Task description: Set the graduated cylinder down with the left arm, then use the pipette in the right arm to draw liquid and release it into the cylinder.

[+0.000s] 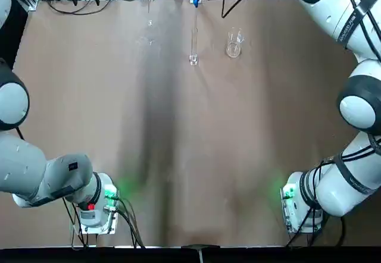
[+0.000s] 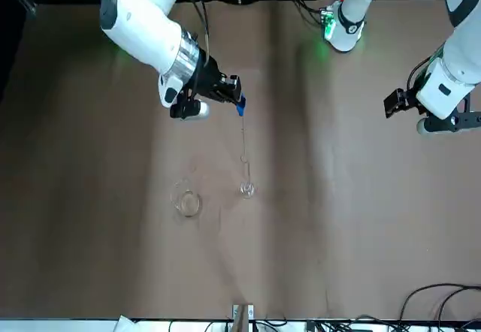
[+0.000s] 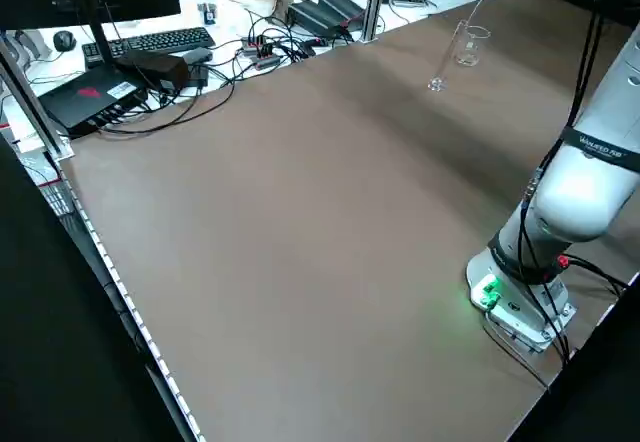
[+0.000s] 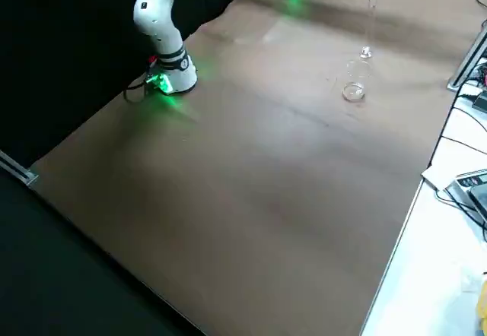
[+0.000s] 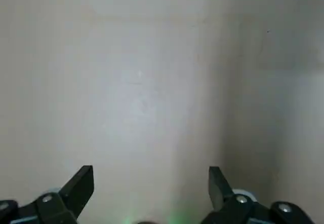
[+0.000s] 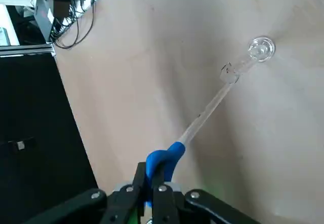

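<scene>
Because the graduated cylinder (image 6: pixel 248 63) stands upright on its round foot, out on the far part of the table (image 1: pixel 196 156) with no gripper on it, the setting-down half of the task looks done. At its mouth comes the pipette (image 6: pixel 205 116), slanting across the right wrist view with its thin end lined up with the opening; whether the tip is already inside or just above the rim, I cannot tell for certain. Behind that, the right gripper (image 6: pixel 151 176) is over the far part of the table, its fingers nearly together and pinching the blue bulb (image 6: pixel 164 158) between them. Just beside the cylinder, toward the robot's right, sits the short clear beaker (image 1: pixel 234 43), apart from it and the likely source of the liquid. Well away on the robot's left, the left gripper (image 5: pixel 151 179) hangs over the table with its fingers spread wide and nothing between them, so its share seems finished. What appears left is the release: a firm squeeze of the bulb over the opening, then a lift clear. Whether the pipette is loaded, or any drop has gone in, the pictures do not show, since no liquid can be made out. A sideways nudge now could tip so slim a tube.
</scene>
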Controlling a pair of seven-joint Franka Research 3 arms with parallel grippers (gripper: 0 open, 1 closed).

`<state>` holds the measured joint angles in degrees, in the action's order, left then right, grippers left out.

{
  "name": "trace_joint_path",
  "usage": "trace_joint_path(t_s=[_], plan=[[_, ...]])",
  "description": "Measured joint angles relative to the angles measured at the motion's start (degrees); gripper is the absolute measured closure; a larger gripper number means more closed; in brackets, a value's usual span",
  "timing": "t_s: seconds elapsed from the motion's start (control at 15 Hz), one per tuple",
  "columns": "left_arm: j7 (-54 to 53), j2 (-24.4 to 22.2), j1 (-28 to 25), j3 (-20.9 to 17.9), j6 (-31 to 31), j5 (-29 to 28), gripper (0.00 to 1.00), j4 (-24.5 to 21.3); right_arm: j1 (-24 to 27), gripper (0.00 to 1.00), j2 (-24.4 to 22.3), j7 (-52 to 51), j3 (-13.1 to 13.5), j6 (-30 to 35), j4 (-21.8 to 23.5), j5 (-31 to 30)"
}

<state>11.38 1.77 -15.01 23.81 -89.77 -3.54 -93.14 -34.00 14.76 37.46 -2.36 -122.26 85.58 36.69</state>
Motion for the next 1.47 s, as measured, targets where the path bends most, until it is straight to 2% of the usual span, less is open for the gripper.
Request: trace_joint_path(t_s=[0.33,1.47], plan=[[0.0,0.0,0.0,0.0,0.0,0.0,0.0,0.0,-0.3,0.93,0.2,0.3,0.0,-2.0,0.0,0.0],[0.0,0.0,0.0,0.0,0.0,0.0,0.0,0.0,-0.4,0.93,0.2,2.4,0.0,-2.7,-1.8,0.0]])
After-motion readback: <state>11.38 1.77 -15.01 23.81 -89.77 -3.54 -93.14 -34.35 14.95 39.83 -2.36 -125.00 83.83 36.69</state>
